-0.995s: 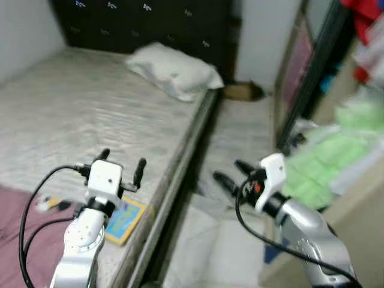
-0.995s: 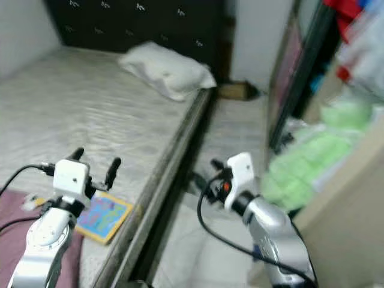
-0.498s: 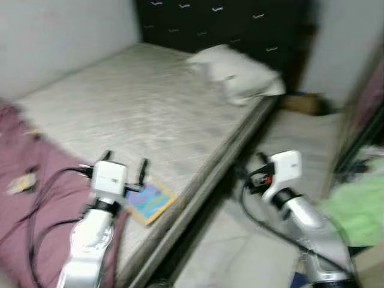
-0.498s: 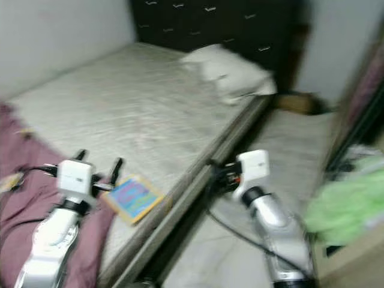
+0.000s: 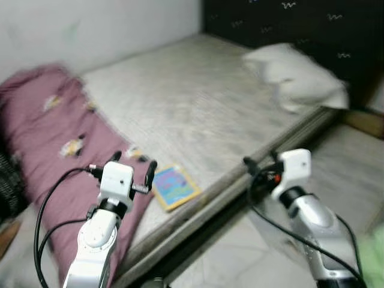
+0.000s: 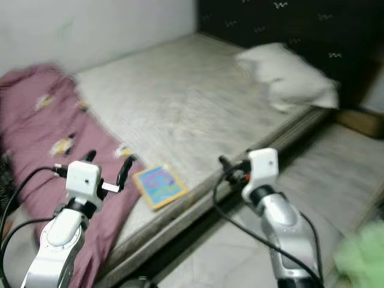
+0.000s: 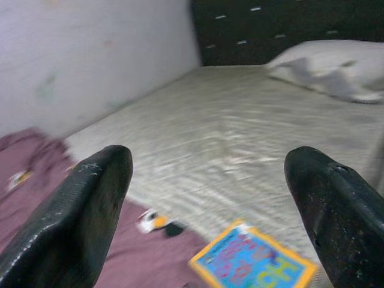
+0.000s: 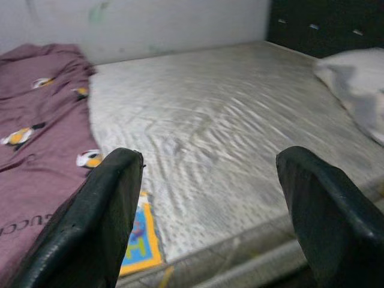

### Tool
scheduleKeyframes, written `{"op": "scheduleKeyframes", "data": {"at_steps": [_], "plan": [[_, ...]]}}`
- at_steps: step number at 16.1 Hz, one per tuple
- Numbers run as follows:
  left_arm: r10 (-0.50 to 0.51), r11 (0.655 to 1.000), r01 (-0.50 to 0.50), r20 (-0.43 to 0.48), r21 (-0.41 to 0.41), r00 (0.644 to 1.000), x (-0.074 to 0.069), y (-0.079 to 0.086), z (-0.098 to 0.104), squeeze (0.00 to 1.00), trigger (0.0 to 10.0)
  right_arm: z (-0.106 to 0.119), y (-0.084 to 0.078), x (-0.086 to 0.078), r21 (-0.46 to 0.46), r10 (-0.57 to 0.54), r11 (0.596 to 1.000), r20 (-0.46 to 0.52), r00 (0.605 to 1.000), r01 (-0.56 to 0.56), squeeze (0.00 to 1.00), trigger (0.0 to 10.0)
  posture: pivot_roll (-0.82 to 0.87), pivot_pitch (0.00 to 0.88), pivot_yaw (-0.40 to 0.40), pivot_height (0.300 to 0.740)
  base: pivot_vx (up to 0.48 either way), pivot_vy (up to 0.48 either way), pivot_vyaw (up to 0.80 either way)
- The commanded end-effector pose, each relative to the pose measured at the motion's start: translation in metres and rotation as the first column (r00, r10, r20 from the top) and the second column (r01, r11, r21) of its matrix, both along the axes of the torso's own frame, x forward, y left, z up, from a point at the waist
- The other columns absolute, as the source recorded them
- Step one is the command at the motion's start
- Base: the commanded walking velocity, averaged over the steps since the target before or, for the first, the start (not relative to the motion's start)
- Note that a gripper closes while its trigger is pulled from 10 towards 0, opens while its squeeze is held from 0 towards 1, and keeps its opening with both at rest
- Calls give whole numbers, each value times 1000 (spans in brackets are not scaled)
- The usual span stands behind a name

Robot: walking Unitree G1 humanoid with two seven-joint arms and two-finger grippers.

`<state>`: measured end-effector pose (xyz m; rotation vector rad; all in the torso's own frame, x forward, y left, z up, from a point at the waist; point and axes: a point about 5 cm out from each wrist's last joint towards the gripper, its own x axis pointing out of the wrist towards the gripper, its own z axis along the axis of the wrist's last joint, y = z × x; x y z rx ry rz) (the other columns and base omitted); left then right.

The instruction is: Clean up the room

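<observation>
A colourful picture book (image 5: 174,187) lies flat near the bed's side edge, beside a crumpled maroon blanket (image 5: 57,135) with small cartoon prints. A white pillow (image 5: 297,75) rests at the head of the bare mattress (image 5: 198,102). My left gripper (image 5: 132,163) hovers open over the blanket's edge, just left of the book, with nothing between its fingers. My right gripper (image 5: 259,161) is open and held over the bed's edge, to the right of the book. In the left wrist view the book (image 7: 252,263) lies below the open fingers (image 7: 90,204). The right wrist view shows the book (image 8: 139,239) and the blanket (image 8: 42,138).
A dark headboard (image 5: 300,24) stands behind the pillow, and a pale wall (image 5: 90,30) runs along the bed's far side. Tiled floor (image 5: 240,258) lies beside the bed under my right arm. A brown box (image 5: 367,123) sits at the far right. Something green (image 6: 360,264) is at the lower right.
The camera has swung left: the shelves and most of the green cloth have left the picture and more of the maroon blanket has come in. Both grippers stay open and have shifted slightly, and the right one has turned.
</observation>
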<state>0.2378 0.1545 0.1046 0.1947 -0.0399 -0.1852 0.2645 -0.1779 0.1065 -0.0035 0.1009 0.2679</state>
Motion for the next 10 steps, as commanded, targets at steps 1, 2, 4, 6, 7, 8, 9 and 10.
{"op": "scheduleKeyframes", "data": {"at_steps": [1, 2, 4, 6, 7, 8, 9, 10], "plan": [[17, 1000, -17, 13, 8, 1000, 1, 6, 3, 0, 10000, 2, 10, 2, 9, 31, 999, 15, 999, -31, 0, 10000, -41, 0, 16, 740, 0, 0, 800], [15, 1000, -15, 13, 1, 1000, 1, 6, 4, 0, 10000, 2, 10, 2, 7, 31, 999, 18, 999, -31, 0, 10000, -41, 0, 16, 740, 0, 0, 800], [25, 1000, -25, 17, 3, 1000, 0, 7, 4, 0, 10000, 3, 9, 3, 4, 23, 1000, 26, 999, -23, 0, 10000, -40, 0, 15, 740, 0, 0, 800], [31, 999, -31, 28, 11, 999, 1, 7, 5, 0, 10000, 4, 7, 5, 1, -11, 1000, 44, 999, 11, 0, 10000, -40, 0, 17, 740, 0, 0, 800], [29, 1000, -29, 29, 11, 999, 1, 7, 5, 0, 10000, 5, 7, 6, 1, -19, 1000, 47, 999, 19, 0, 10000, -40, 0, 18, 740, 0, 0, 800], [28, 1000, -29, 29, 10, 999, 2, 7, 5, 0, 10000, 5, 7, 6, 1, -22, 1000, 51, 998, 22, 0, 10000, -41, 0, 19, 740, 0, 0, 800], [30, 1000, -30, 31, 7, 999, 3, 7, 6, 0, 10000, 5, 7, 7, 7, -30, 1000, 56, 998, 29, 0, 10000, -41, 0, 21, 740, 0, 0, 800], [22, 1000, -22, 38, 6, 999, 3, 6, 7, 0, 10000, 5, 7, 7, 3, -37, 999, 61, 997, 37, 0, 10000, -43, 0, 22, 740, 0, 0, 800]]}}
